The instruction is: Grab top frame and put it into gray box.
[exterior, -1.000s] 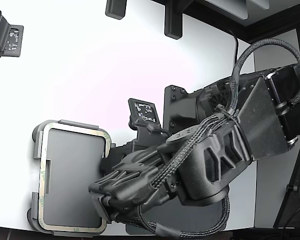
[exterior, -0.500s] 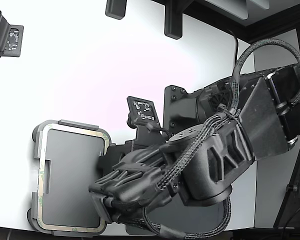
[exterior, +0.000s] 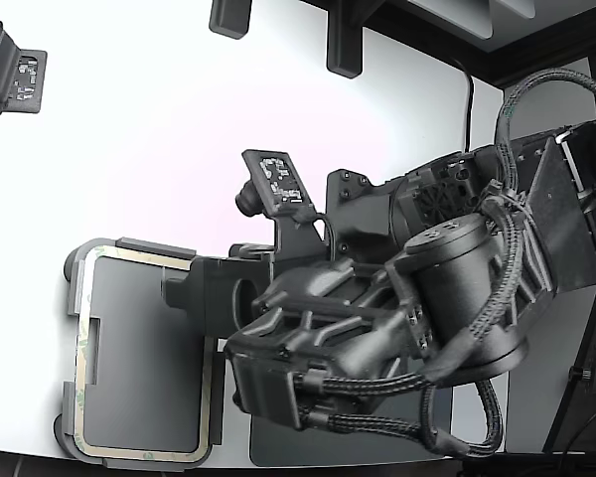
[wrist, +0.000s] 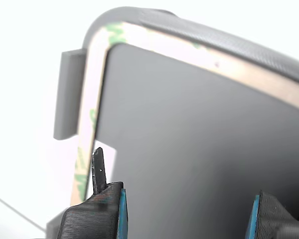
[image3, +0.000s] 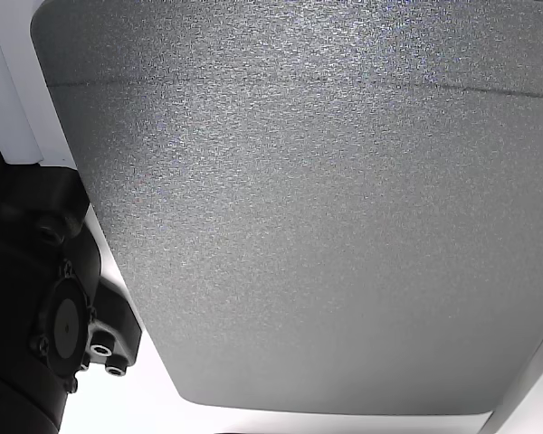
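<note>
The top frame (exterior: pixel 79 350) is a thin cream ring with faint green marks. It lies flat inside the rim of the light gray box (exterior: pixel 153 246) at the lower part of the exterior view's left. In the wrist view the frame's rounded corner (wrist: pixel 92 84) sits inside the box's gray rim (wrist: pixel 224 39), with a dark flat surface in its open middle. My gripper (exterior: pixel 179 294) hovers over the box's side nearest the arm. Its jaws are wide apart with nothing between them (wrist: pixel 184 201); one thin fingertip (wrist: pixel 97 167) is over the frame's edge.
A dark gray flat plate (exterior: pixel 278 442) lies under the arm beside the box and fills the other view (image3: pixel 308 208). Black fixtures stand at the table's far edge (exterior: pixel 344 45) and at the exterior view's left (exterior: pixel 10 75). The arm's bulk (exterior: pixel 447 288) covers the exterior view's right.
The arm has swung and its wrist has turned. The gripper has moved from the middle of the box's near side up to the upper part of that side. The frame has stayed in the box.
</note>
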`<state>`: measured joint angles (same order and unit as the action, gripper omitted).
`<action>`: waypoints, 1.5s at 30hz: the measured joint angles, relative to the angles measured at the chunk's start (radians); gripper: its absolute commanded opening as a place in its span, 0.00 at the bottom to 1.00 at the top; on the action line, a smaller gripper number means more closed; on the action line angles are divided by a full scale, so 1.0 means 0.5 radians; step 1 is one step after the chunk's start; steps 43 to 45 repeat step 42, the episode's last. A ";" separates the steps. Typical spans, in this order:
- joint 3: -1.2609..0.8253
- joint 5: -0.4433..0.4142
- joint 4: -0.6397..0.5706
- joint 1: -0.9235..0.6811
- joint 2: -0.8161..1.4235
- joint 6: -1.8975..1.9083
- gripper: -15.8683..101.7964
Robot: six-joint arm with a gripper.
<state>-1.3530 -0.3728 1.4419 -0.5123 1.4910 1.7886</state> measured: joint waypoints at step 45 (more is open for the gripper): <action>-2.614 0.568 -0.945 1.095 2.884 -3.347 0.98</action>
